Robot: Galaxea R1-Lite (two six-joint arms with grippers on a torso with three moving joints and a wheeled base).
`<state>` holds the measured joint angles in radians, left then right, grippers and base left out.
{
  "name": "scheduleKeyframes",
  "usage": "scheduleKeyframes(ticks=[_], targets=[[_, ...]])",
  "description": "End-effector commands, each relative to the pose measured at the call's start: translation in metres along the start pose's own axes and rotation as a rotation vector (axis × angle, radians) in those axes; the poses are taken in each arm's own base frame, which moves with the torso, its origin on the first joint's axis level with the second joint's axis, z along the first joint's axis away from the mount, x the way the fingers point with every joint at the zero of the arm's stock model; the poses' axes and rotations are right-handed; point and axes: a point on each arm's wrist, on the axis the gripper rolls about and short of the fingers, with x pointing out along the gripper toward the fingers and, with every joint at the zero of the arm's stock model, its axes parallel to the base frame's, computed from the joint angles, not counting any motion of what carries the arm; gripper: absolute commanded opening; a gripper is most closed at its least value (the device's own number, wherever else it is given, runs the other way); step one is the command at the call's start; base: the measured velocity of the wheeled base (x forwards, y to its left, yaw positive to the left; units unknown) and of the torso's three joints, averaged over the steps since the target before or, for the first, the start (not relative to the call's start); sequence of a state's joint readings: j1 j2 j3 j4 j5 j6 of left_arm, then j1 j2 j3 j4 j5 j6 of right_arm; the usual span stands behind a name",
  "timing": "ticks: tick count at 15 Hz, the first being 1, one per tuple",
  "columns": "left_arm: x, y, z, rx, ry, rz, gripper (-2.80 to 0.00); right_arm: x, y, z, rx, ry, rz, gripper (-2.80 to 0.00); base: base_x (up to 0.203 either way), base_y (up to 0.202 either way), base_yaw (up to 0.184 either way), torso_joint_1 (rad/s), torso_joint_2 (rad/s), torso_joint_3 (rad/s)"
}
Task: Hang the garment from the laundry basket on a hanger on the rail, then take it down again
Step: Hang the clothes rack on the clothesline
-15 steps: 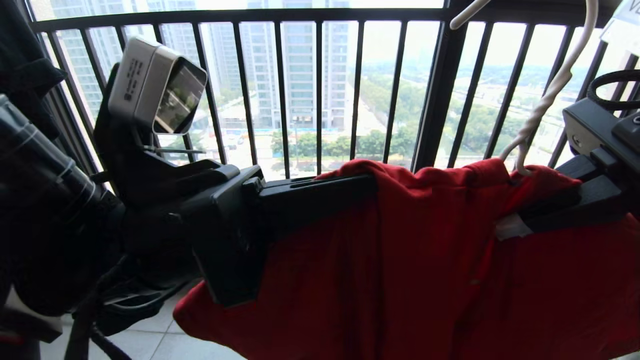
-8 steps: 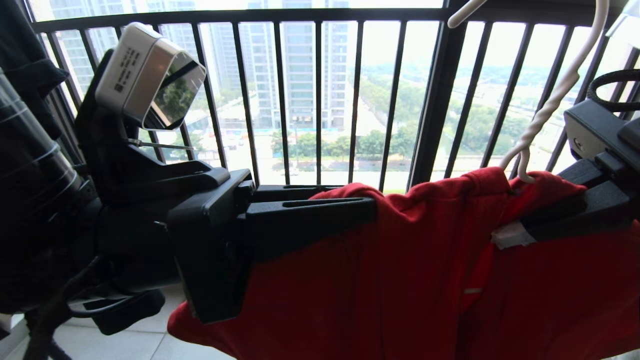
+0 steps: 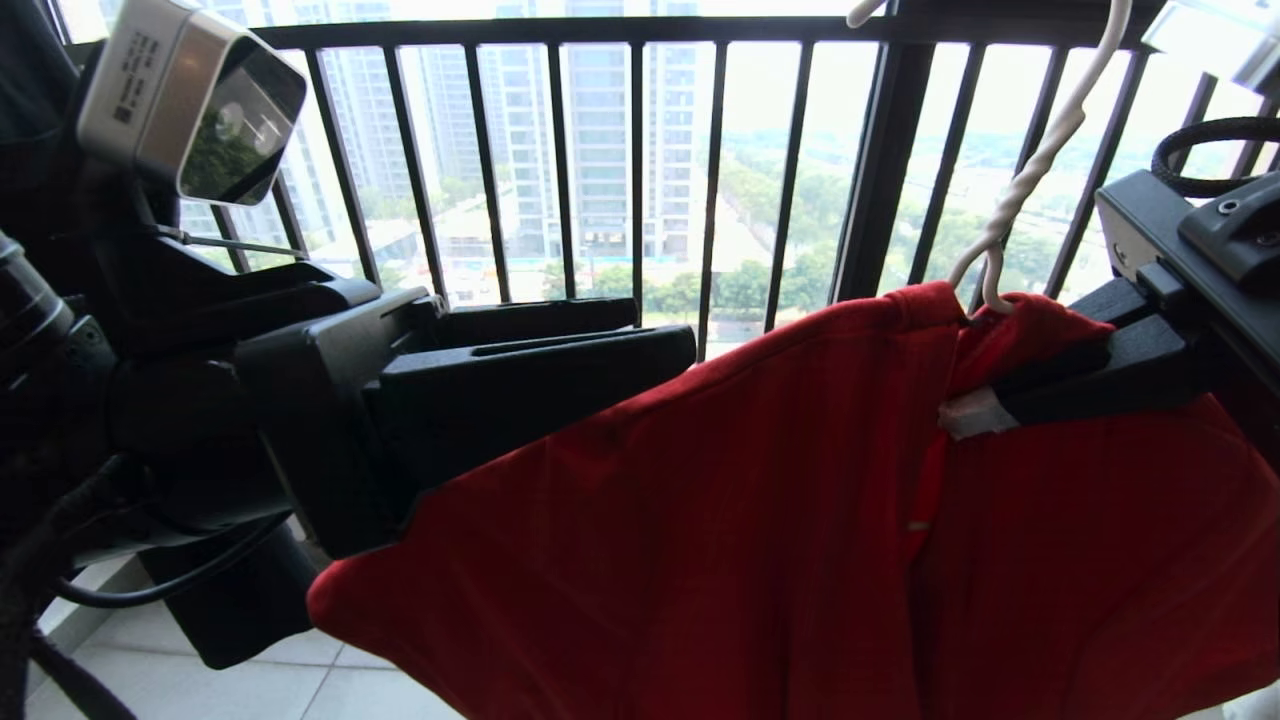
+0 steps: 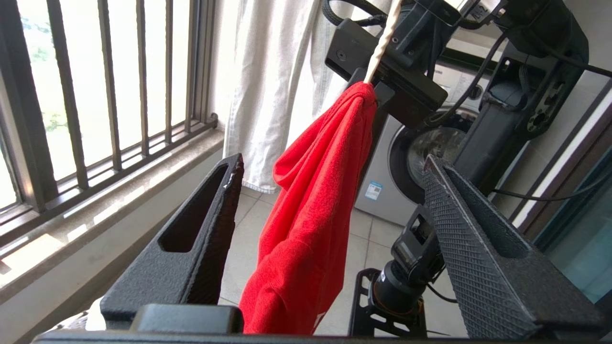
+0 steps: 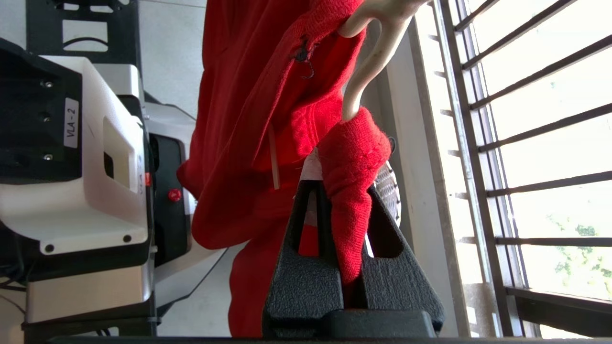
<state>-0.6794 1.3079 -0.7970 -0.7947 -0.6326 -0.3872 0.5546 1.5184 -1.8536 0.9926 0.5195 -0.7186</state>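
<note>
Hanging step: left end effector (image 3: 690, 350), centre frame, released; right end effector (image 5: 351, 191) grasping garment (image 3: 800, 520) on hanger (image 3: 1030, 160). Next: lift garment toward rail.

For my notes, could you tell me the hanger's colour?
White hanger, clearest in the head view.

A small label (image 5: 71, 123) on the robot's white-and-black body reads "VLA-2".
</note>
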Motion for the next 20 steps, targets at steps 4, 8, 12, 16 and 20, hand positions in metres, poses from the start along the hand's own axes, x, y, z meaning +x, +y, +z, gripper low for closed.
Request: scheduleKeyframes(ticks=[4, 8, 12, 16, 20], targets=[[-0.028, -0.008, 0.032, 0.093, -0.106, 0.069, -1.04, 0.004, -0.014, -0.006, 0.034, 0.016, -0.058, -2.8, 0.0, 0.0, 0.0, 0.0, 0.0, 0.0], [-0.047, -0.019, 0.058, 0.123, -0.135, 0.147, -2.8, -0.001, -0.027, -0.007, 0.162, 0.005, -0.184, -2.8, 0.0, 0.0, 0.0, 0.0, 0.0, 0.0], [-0.064, -0.024, 0.064, 0.128, -0.149, 0.254, -2.8, -0.027, -0.029, -0.012, 0.347, -0.007, -0.348, -2.8, 0.0, 0.0, 0.0, 0.0, 0.0, 0.0], [-0.083, -0.032, 0.058, 0.027, -0.068, 0.404, -2.8, -0.066, -0.014, -0.027, 0.507, -0.002, -0.563, -2.8, 0.0, 0.0, 0.0, 0.0, 0.0, 0.0], [-0.104, -0.039, 0.048, -0.052, -0.014, 0.551, -2.8, -0.094, 0.021, -0.043, 0.617, 0.0, -0.703, -2.8, 0.0, 0.0, 0.0, 0.0, 0.0, 0.0]])
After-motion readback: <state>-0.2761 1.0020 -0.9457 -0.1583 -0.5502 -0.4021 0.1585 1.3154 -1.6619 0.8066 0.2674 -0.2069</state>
